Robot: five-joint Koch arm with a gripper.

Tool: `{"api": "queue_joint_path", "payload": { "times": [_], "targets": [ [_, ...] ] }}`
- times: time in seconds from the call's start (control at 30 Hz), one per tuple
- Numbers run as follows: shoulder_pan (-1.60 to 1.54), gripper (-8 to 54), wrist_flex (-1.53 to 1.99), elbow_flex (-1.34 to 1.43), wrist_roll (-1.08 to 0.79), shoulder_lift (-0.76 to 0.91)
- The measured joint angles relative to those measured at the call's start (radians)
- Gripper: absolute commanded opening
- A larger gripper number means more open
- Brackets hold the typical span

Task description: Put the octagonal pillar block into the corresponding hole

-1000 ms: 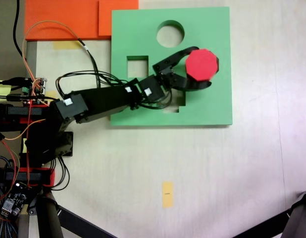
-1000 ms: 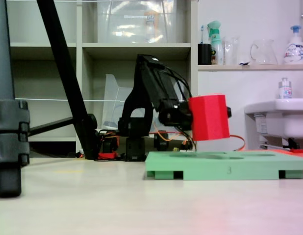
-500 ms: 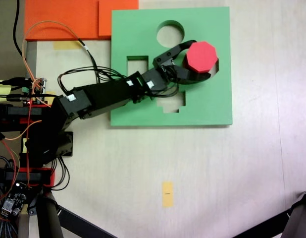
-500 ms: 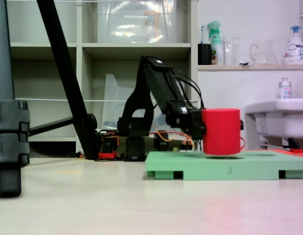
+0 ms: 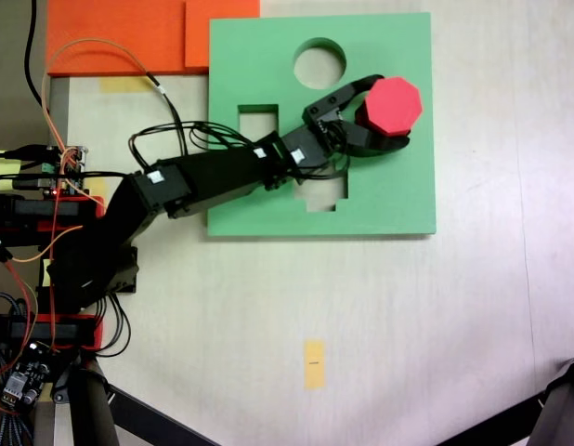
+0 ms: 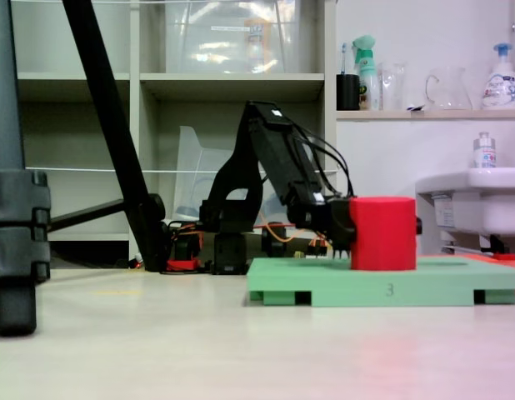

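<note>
In a fixed view from above, the red octagonal pillar block (image 5: 393, 104) stands on the right half of the green foam board (image 5: 398, 195). My gripper (image 5: 389, 113) is shut on it, one black finger above it and one below. The corresponding hole is hidden under the block. From the side, the block (image 6: 383, 233) stands upright with its base at the top face of the board (image 6: 382, 284). The gripper (image 6: 351, 235) holds its left side.
The board also has a round cutout (image 5: 319, 63), a square cutout (image 5: 257, 121) and a stepped cutout (image 5: 332, 193) partly under the arm. Orange foam sheets (image 5: 120, 37) lie top left. Wires and boards crowd the left edge. Tripod legs (image 5: 106, 404) stand bottom left.
The arm stretched out, carrying the block to the right across the board and down, from hovering tilted above the board to standing upright on it.
</note>
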Motion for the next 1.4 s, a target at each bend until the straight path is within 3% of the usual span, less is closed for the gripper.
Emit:
{"api": "queue_joint_path", "payload": {
  "times": [0.07, 0.17, 0.47, 0.57, 0.83, 1.0, 1.1, 1.17, 1.27, 1.4],
  "targets": [
    [0.0, 27.3, 0.0, 0.0, 0.0, -0.006],
    [-0.002, 37.4, 0.002, -0.002, -0.012, -0.017],
    [-0.003, 38.2, 0.015, -0.002, -0.046, -0.017],
    [-0.003, 52.6, 0.014, -0.002, -0.051, -0.015],
    [-0.021, 52.6, 0.014, 0.046, -0.092, 0.002],
    [-0.009, 50.4, 0.018, 0.209, -0.21, 0.265],
    [0.003, 39.5, 0.181, 0.275, -0.339, 0.52],
    [0.04, 37.0, 0.408, 0.278, -0.451, 0.686],
    [0.107, 37.0, 0.721, 0.295, -0.727, 0.914],
    [0.227, 35.6, 0.764, 0.523, -1.213, 1.134]
  ]
}}
